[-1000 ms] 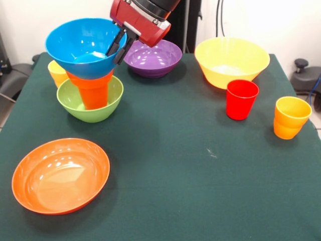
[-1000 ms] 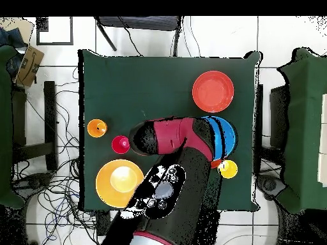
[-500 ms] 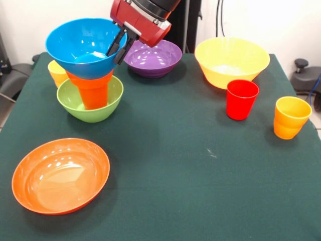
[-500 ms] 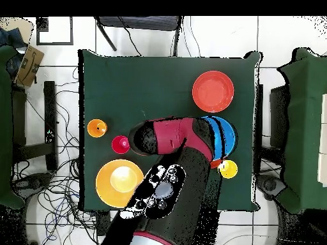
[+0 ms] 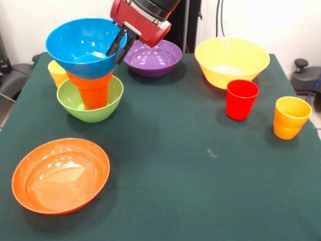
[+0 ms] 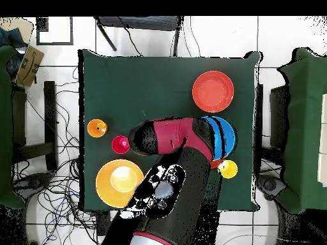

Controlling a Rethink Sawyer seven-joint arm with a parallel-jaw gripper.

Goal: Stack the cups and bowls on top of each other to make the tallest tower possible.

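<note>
A dark green cloth is seen covering the table [image 5: 190, 165], with a pale wall behind it at the top of the front view; in the overhead view a tiled floor strewn with cables [image 6: 60, 185] is seen around the table. The tower [image 5: 88, 70] stands in the upper left of the front view: a green bowl [image 5: 90, 108] at the base, an orange cup [image 5: 93, 91] inside it, and a blue bowl [image 5: 83, 47] on top. The gripper [image 5: 118, 46] is closed on the blue bowl's right rim, one finger inside and one outside. A yellow cup [image 5: 56, 73] is largely hidden behind the tower. A purple bowl [image 5: 153, 58] is partly covered by the red arm [image 5: 140, 22]. At lower left lies a wide orange bowl [image 5: 60, 174]; at upper right, a big yellow bowl [image 5: 231, 61], a red cup [image 5: 241, 99] and a yellow-orange cup [image 5: 291, 117]. In the overhead view most of the tower is concealed by the arm.
</note>
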